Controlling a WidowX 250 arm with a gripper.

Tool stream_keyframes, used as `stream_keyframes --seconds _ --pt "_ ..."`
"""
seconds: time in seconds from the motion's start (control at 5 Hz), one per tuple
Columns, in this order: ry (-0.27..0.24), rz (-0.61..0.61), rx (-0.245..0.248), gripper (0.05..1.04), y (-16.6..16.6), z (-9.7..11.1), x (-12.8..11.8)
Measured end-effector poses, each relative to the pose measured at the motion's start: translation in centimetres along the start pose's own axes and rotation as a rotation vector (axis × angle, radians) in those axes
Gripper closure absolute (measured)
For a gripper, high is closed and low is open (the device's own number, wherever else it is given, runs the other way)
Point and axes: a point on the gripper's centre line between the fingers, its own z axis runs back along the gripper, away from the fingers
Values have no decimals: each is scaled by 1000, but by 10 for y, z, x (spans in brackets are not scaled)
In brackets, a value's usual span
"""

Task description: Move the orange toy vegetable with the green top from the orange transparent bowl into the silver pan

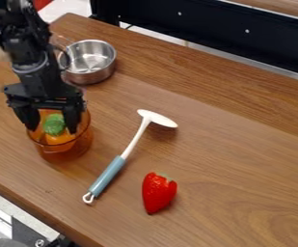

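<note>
Black two-finger gripper [52, 128]: fingers spread, straddling orange toy vegetable with green top [59, 138] inside transparent orange pot [67, 150], near left edge of brown wooden worktop [235, 169]. Handling (judged): light, stiff, smooth, may slip; best hold opposite orange flanks, below green top.

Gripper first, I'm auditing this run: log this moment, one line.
gripper: open, at orange pot | green-topped item: in pot | strawberry: on table | steel pan: nearby
</note>
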Motion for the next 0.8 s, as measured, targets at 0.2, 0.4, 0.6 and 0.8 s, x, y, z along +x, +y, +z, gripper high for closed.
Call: stream_keyframes --seconds 0.2,0.4,0.6,0.8 --pt "-9 8 2 195 2 -2 1" --pt "-7 18 4 457 2 -3 1" --pt "10 15 -6 500 0 -3 -1" --pt "34 16 -15 500 -3 0 -1"
